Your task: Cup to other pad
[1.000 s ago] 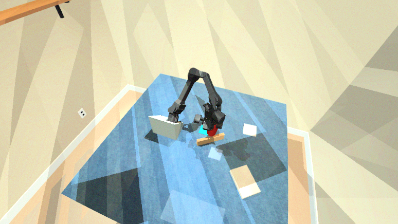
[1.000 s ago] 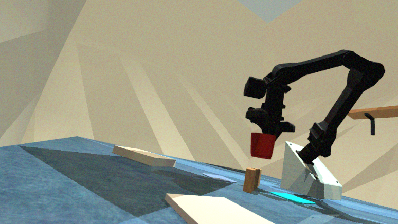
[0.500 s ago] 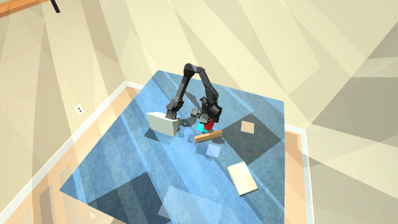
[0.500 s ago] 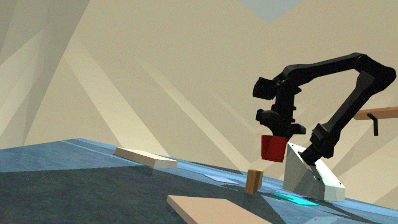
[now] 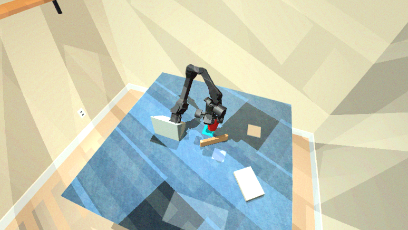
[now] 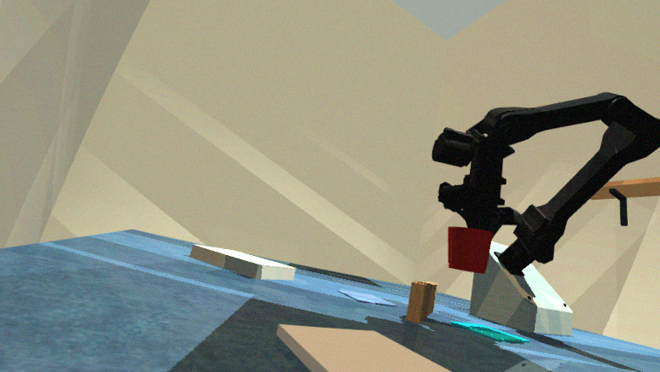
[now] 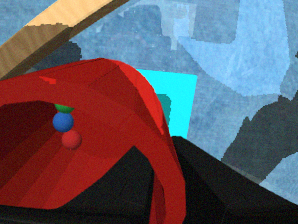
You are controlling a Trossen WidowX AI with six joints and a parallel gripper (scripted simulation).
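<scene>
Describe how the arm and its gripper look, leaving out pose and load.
The arm is a slim chain of dark grey, nearly black links with chunky rounded joints, rising from a pale wedge-shaped base. A stubby dark cylinder sticks out at the wrist. The gripper is the same matt black, with blocky angular fingers. No cables, labels or markings are visible.
</scene>
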